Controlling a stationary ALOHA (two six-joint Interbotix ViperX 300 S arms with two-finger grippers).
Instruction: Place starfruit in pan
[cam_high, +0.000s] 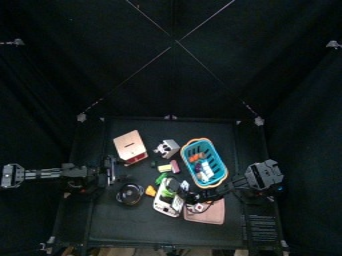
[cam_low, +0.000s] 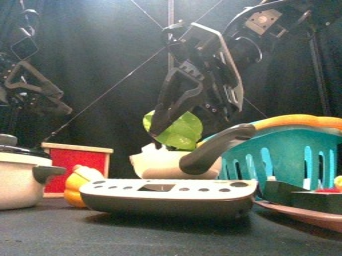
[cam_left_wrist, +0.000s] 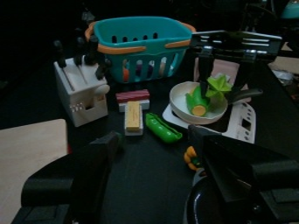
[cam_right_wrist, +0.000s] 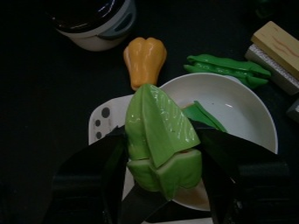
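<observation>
My right gripper is shut on the green, ribbed starfruit and holds it just above the white pan, which has a dark handle. In the right wrist view the starfruit sits between the jaws over the pan's rim. A green piece lies inside the pan. The left wrist view shows the pan with the starfruit over it. My left gripper is open and empty at the table's left.
A teal basket stands to the right, with a red box and a white pot to the left. A toy stove lies in front. A green pea pod, an orange squash and a knife block are nearby.
</observation>
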